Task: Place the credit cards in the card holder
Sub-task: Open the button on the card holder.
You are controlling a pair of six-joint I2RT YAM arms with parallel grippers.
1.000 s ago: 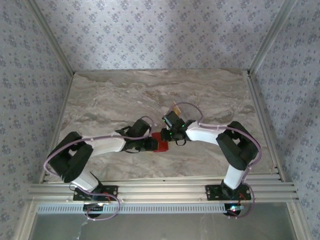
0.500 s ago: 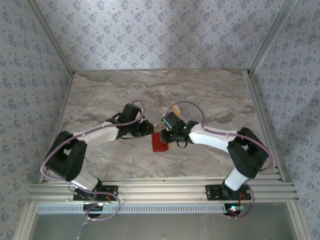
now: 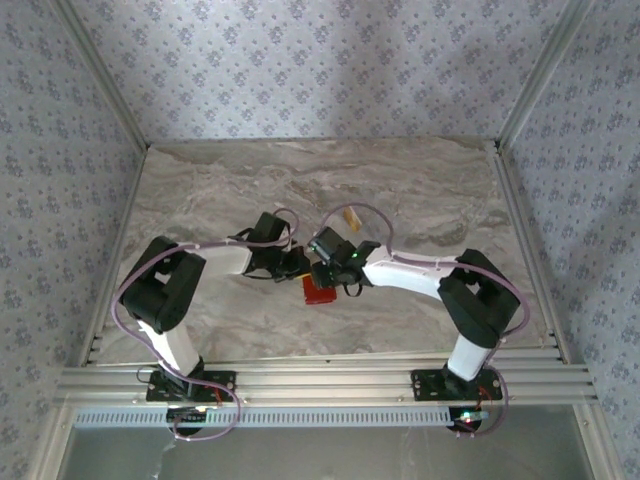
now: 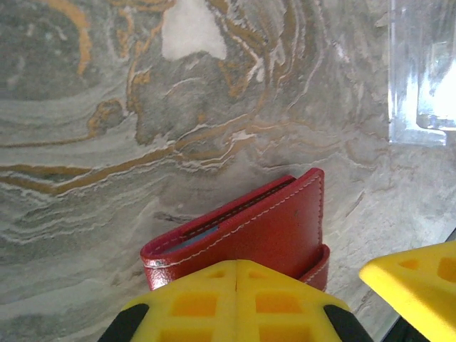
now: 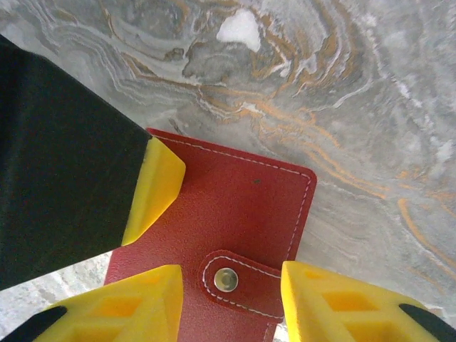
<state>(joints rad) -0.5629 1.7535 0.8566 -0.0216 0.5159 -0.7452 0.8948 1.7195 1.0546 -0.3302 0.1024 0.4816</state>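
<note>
**Both hands on the closed card holder at mid-table**

The left hand (image 4: 235,274) has its two yellow fingers pressed together, nothing between them. In the right wrist view its tip (image 5: 158,187) rests on the face of the card holder (image 5: 235,206), near the holder's left edge. The right hand (image 5: 229,276) is spread: its fingers stand either side of the holder's strap and metal snap (image 5: 226,279), one over the holder's near-left corner, the other just off its right side. Whether those fingers touch the leather cannot be told. One of them shows at the lower right of the left wrist view as a yellow wedge (image 4: 420,281).

The card holder (image 4: 267,228) lies flat and folded shut on the table. A grey-blue card (image 4: 201,236) shows as a thin edge inside its slot. From above, the holder (image 3: 318,291) sits at the middle of the table, directly under the left hand (image 3: 298,266) and right hand (image 3: 325,274). A tan card (image 3: 350,215) lies flat beyond them, apart from the holder.

The table (image 3: 220,190) is grey marbled stone with orange veins. A clear plastic piece (image 4: 420,71) sits on it in the left wrist view. Pale floral wallpaper (image 3: 300,60) covers the walls, and an aluminium rail (image 3: 320,380) runs along the near edge.
</note>
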